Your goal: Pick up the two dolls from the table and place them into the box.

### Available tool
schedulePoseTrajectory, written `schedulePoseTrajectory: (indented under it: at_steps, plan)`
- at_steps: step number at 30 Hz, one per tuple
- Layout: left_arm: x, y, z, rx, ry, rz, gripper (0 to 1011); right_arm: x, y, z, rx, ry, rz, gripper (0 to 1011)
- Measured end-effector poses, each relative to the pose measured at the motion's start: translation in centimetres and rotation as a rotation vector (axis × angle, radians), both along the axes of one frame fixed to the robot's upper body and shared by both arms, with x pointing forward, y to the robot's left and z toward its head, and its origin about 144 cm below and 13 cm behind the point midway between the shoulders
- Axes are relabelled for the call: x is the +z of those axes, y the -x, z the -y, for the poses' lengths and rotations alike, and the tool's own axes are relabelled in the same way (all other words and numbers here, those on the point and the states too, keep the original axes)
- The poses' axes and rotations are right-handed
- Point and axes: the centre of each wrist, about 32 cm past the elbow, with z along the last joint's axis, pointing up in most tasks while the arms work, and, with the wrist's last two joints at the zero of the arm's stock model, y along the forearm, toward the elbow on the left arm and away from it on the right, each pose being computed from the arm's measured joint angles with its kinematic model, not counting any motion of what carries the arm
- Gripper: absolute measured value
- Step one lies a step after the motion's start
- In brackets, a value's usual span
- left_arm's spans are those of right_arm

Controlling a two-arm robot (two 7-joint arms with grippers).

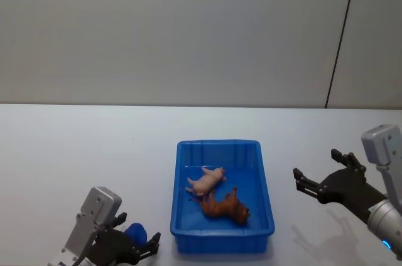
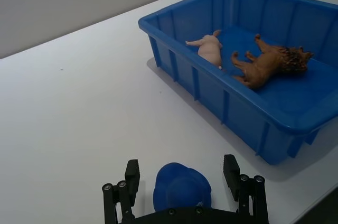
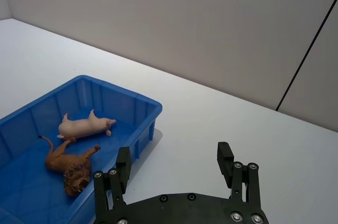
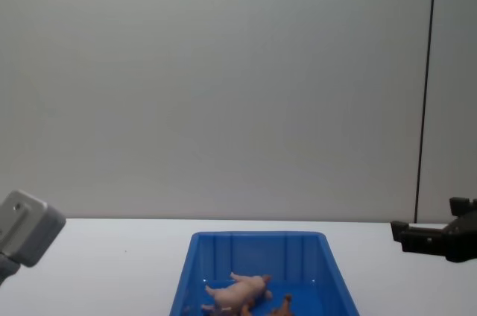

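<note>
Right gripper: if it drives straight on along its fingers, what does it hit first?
Probably nothing: the open right gripper points over bare table toward the back wall; the box lies off to the side. Depth unclear.

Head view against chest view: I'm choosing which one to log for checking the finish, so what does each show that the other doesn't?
Head view alone: the left gripper open over a small blue object on the table, and the whole reddish-brown doll lying in the box. Chest view alone: the box's far wall from the side, and the reddish-brown doll cut off at the frame's bottom. Both: the pale pink doll on its side in the box, and the right gripper open, right of it.
</note>
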Motion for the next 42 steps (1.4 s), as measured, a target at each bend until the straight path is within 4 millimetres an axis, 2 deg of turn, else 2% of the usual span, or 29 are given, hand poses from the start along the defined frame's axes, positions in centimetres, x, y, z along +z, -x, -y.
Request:
schedulePoseTrajectory:
  at_steps: [11, 18, 19, 22, 24, 27, 34, 42]
  plan:
    - [-0.6, -0.3, -0.1, -0.023, 0.007, -0.023, 985, 0.0, 0.0, 0.0, 0.000, 0.000, 0.000, 1001]
    - [-0.6, -0.2, -0.1, -0.026, 0.004, -0.026, 823, 0.0, 0.0, 0.0, 0.000, 0.000, 0.000, 1001]
    - [-0.6, -0.2, -0.1, -0.026, 0.003, -0.026, 770, 0.0, 0.0, 0.0, 0.000, 0.000, 0.000, 1001]
    - [-0.6, -0.2, -0.2, -0.027, 0.001, -0.027, 731, 0.0, 0.0, 0.0, 0.000, 0.000, 0.000, 1001]
    - [-0.6, -0.1, -0.2, -0.027, 0.001, -0.027, 633, 0.0, 0.0, 0.0, 0.000, 0.000, 0.000, 1001]
    - [-0.6, -0.1, -0.2, -0.026, 0.000, -0.027, 574, 0.0, 0.0, 0.0, 0.000, 0.000, 0.000, 1001]
    - [-0.4, -0.1, -0.1, -0.028, -0.004, -0.025, 498, 0.0, 0.0, 0.0, 0.000, 0.000, 0.000, 1001]
    - [0.6, -0.5, 0.3, -0.043, -0.021, 0.007, 458, 0.0, 0.0, 0.0, 0.000, 0.000, 0.000, 1001]
